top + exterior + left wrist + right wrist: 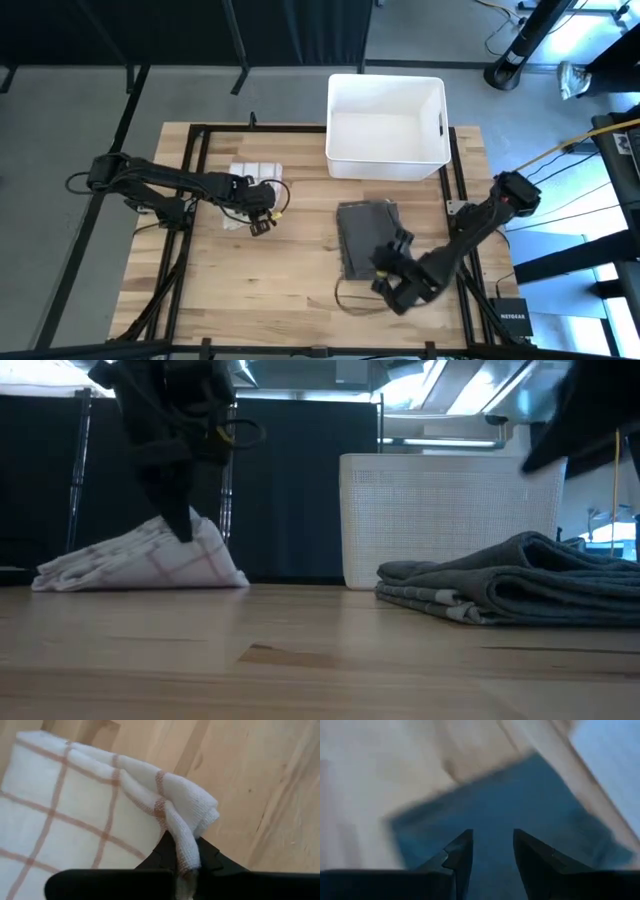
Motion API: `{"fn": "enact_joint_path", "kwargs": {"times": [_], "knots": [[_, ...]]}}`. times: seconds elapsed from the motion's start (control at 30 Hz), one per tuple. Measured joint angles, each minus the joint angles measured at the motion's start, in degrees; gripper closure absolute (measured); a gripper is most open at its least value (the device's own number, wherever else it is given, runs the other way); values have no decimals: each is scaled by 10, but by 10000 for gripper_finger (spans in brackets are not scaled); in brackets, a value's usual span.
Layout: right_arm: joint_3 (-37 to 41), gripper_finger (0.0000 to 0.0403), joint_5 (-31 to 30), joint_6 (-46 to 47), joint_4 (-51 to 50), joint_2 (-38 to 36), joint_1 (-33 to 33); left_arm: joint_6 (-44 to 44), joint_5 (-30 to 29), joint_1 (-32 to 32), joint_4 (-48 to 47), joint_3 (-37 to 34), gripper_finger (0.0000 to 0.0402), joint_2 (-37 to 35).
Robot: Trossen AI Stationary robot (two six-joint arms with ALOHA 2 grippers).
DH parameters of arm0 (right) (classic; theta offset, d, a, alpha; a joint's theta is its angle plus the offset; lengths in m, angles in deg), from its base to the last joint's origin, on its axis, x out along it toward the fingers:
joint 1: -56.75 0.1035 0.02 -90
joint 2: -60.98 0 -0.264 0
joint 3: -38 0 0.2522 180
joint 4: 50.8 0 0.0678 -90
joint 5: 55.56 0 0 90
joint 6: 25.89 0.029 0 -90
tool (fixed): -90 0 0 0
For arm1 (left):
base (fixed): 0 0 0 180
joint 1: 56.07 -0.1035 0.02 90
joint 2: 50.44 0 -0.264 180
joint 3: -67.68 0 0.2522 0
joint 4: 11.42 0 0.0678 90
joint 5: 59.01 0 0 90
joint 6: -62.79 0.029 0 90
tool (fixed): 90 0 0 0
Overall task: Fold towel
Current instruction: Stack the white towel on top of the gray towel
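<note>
You have two towels and one white bin (pixel 386 125) on the tabletop (pixel 280 290). Left end effector (pixel 189 862) is pinching a fold of the checked towel (pixel 75 820). Right end effector (pixel 492 852) stands spread, empty, above the grey towel (pixel 362 235).

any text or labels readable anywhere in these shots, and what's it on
"NETGEAR": on the small black box at the table's right edge, high view; tiny, so the reading is only probable.
Nothing else is readable: no print shows on the white checked towel, the grey towel, the white bin or either gripper.
</note>
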Motion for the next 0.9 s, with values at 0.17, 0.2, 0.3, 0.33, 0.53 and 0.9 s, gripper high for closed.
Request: {"fn": "enact_joint_path", "kwargs": {"times": [0.17, 0.2, 0.3, 0.33, 0.53, 0.9], "knots": [[79, 261, 64, 13, 59, 2, -65, -14, 5, 1, 0, 3, 392, -13], [101, 261, 79, 1, 97, 2, -78, -14, 5, 1, 0, 7, 392, -13], [163, 261, 121, -33, 216, 2, -108, -14, 4, 10, 2, 23, 392, -12], [182, 261, 133, -42, 257, 2, -115, -14, 4, 15, 5, 29, 391, -12], [218, 261, 160, -89, 421, 23, -137, -28, 7, 35, 36, 63, 388, -13], [98, 261, 202, -179, 446, 132, -158, -41, 7, 57, 83, 107, 391, -6]]}}
